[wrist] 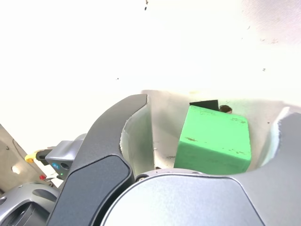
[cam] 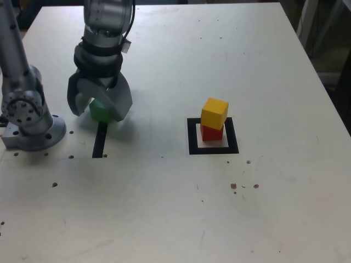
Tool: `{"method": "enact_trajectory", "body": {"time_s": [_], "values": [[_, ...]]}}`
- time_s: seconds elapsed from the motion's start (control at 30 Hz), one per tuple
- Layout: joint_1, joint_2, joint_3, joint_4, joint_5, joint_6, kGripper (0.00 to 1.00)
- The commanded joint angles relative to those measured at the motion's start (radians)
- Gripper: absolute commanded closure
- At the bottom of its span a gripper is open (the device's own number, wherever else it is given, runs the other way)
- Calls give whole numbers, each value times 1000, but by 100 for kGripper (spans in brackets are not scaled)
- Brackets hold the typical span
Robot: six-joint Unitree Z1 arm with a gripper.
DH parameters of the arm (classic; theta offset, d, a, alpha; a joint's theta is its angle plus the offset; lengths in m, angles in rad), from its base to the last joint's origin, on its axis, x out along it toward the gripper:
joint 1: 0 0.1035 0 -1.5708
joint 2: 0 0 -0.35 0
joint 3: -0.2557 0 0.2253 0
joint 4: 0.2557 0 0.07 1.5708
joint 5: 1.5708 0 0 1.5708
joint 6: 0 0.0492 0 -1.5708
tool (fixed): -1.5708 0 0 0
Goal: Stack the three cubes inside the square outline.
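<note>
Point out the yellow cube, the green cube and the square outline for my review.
Yellow cube (cam: 214,113): exterior view, side face.
Green cube (wrist: 214,129): wrist view, upper face.
Square outline (cam: 233,136): exterior view, black tape on its right side.

From off my arm the exterior view looks down across the table (cam: 148,203); the wrist view peers close past my fingers (wrist: 113,136), both catching the green cube (wrist: 215,141)
</note>
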State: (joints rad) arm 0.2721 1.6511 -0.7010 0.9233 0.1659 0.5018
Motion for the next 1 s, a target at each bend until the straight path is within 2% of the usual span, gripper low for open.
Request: {"method": "enact_trajectory", "body": {"time_s": [0.0,0.23,0.43,0.57,0.97], "values": [[1,-3,1,-6,4,3,19],[1,-13,-9,-13,11,6,35],[1,-19,-12,-13,15,6,45],[1,-32,-14,-13,18,8,56],[1,-51,-11,-20,-4,14,72]]}}
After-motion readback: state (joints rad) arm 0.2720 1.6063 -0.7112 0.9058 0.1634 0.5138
